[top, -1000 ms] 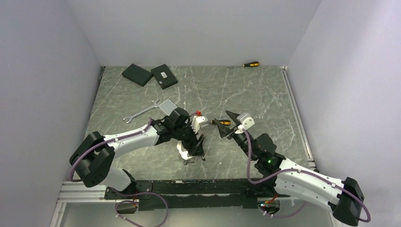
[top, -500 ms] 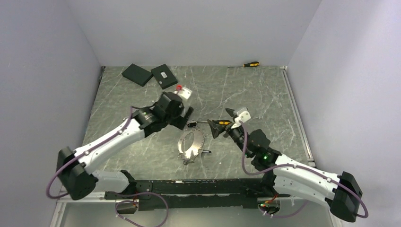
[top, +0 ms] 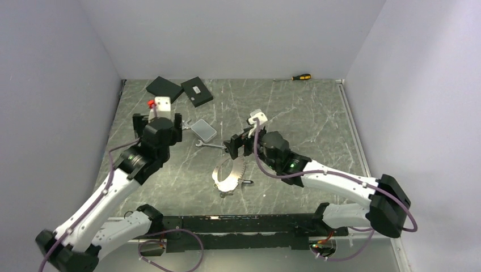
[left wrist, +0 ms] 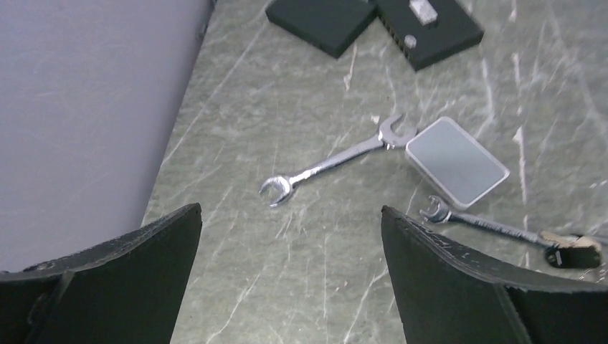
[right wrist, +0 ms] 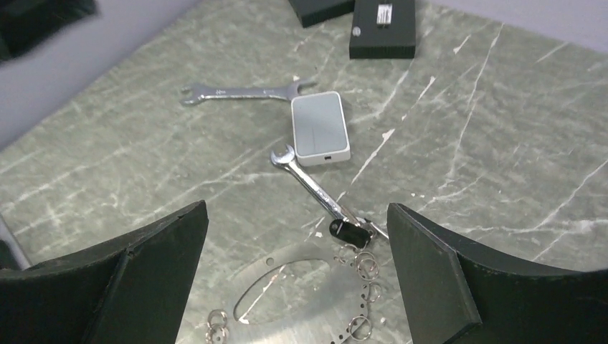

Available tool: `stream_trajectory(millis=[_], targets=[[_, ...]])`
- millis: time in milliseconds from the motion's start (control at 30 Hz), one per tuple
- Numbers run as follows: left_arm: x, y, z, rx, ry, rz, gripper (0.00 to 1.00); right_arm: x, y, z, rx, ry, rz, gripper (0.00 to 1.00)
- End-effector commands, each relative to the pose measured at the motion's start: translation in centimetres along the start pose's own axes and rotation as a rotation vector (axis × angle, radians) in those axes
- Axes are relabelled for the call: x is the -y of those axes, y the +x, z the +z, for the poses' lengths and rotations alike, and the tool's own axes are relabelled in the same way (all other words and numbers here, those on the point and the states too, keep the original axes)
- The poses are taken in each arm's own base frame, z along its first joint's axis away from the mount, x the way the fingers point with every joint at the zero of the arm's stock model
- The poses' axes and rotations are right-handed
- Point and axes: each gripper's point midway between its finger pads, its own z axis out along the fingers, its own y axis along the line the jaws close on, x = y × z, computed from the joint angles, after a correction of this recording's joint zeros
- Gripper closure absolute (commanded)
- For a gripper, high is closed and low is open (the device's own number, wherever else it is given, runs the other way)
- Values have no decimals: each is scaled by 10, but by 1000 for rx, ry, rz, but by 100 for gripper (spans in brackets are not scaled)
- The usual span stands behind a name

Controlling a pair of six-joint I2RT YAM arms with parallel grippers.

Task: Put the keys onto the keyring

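The keyring (right wrist: 333, 290) is a flat silver hoop with holes round its rim and small split rings (right wrist: 367, 264) hooked on. It lies on the table (right wrist: 502, 143) near the right gripper (right wrist: 297, 208). One black key fob (right wrist: 349, 231) sits just beside its rim, at the tip of the smaller wrench (right wrist: 312, 188) — the larger wrench (right wrist: 244, 91) lies beyond. The left gripper (left wrist: 290, 211) and the right both gape wide, empty.

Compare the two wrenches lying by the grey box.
The long wrench is longer and thicker than the short wrench. The long wrench has an open end at each tip; the short wrench shows one, its other end meeting a black key. The long wrench touches no key. Both are silver, lie flat, and have an end near the grey box.
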Motion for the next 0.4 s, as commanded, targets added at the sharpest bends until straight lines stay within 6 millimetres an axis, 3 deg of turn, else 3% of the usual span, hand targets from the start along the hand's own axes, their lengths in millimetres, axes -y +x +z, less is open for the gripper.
stream_trajectory(millis=[0,367], targets=[[-24,-31,-21,179,-9,-113,1,-5,-26,17,39,9,12,0],[-24,-29,-23,182,7,-88,0,-12,-20,38,24,3,49,0]])
